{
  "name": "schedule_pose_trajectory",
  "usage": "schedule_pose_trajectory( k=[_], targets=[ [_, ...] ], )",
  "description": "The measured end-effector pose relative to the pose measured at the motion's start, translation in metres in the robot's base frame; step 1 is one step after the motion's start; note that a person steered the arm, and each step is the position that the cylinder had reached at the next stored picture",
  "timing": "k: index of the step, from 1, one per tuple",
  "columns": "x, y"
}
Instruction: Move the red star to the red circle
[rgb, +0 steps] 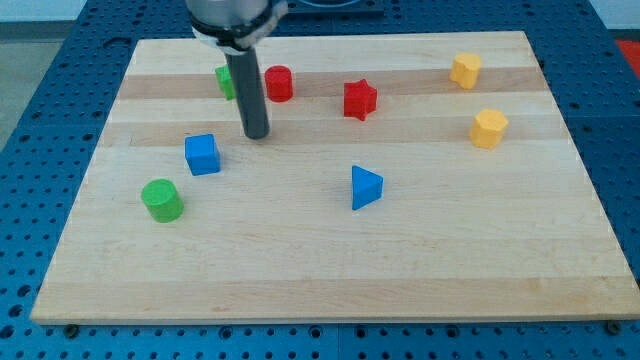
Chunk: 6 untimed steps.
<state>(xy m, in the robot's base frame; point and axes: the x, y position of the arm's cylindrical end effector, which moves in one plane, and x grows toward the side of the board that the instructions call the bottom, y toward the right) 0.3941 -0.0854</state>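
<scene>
The red star (360, 99) lies on the wooden board (330, 270) near the view's top, right of centre. The red circle (279, 83), a short cylinder, stands to the star's left, about 80 pixels away. My tip (257, 135) rests on the board below and slightly left of the red circle, well left of the star, touching neither. The rod partly hides a green block (226, 81) just left of the red circle.
A blue cube (202, 154) sits left of my tip. A green cylinder (162, 200) stands at lower left. A blue triangle (365, 187) lies below the star. Two yellow blocks (465, 70) (489, 128) sit at upper right.
</scene>
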Motion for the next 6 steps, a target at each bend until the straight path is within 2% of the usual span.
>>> schedule_pose_trajectory(
  k=[2, 4, 5, 6],
  targets=[
    [0.008, 0.114],
    [-0.018, 0.221],
    [-0.055, 0.224],
    [-0.066, 0.191]
  ],
)
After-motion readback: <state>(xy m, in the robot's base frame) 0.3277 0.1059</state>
